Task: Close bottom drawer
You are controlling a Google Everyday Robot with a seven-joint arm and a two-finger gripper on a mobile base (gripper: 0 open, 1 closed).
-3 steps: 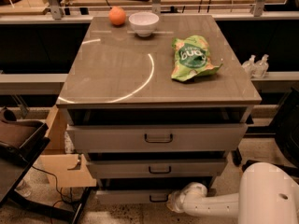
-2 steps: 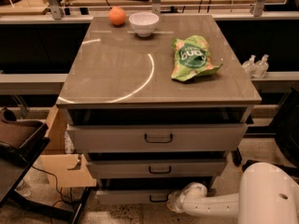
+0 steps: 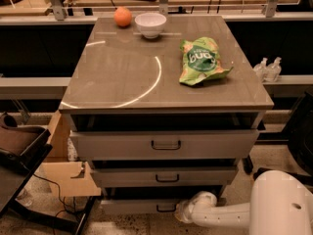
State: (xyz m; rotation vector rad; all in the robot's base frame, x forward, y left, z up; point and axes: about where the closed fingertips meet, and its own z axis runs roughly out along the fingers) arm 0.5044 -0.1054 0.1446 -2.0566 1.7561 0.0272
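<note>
Grey drawer fronts step down below the front edge of the table [image 3: 117, 82], all three standing out from the frame with dark gaps above them. The bottom drawer [image 3: 132, 207] is the lowest and narrowest. It sits down by the floor under the table's front edge, part way out, with a small black handle [image 3: 166, 208] at the middle of its low front. The gripper [image 3: 183, 212] is at that front, just right of the handle and seemingly against the drawer face; whether it is spread or closed I cannot tell. The white arm [image 3: 222, 214] runs in from the robot's body [image 3: 281, 204], which is below the table's front right corner. Above, the middle drawer [image 3: 205, 176] and the top drawer [image 3: 112, 145] each carry a black handle of their own. On the table, an orange [image 3: 122, 17] and a white bowl [image 3: 150, 24] sit side by side near the back edge, left of centre. A green bag [image 3: 201, 61] lies toward the right edge. A cardboard box [image 3: 61, 165] stands off the front left corner.
</note>
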